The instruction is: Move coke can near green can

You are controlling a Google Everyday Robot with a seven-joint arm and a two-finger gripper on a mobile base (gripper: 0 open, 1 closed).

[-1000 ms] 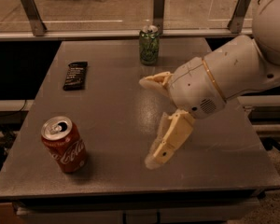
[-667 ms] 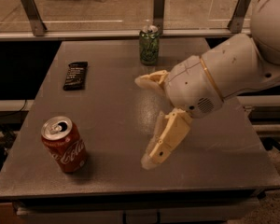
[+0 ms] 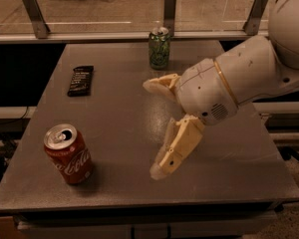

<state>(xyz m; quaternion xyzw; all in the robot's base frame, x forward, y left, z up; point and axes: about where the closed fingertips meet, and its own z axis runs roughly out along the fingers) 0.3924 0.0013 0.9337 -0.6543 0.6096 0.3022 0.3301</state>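
While the coke can (image 3: 68,154) stands unmoved at the front left of the table (image 3: 114,113) (green can (image 3: 159,49) well apart, at the far edge), the gripper (image 3: 152,128) has drifted slightly left over mid-table, fingers (image 3: 177,148) spread wide, holding nothing.

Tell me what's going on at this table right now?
The robot's gripper is open and empty over the middle of the table, to the right of the coke can, which stands upright near the front left corner. The green can stands at the far edge, well apart. The coke can is not yet grasped.
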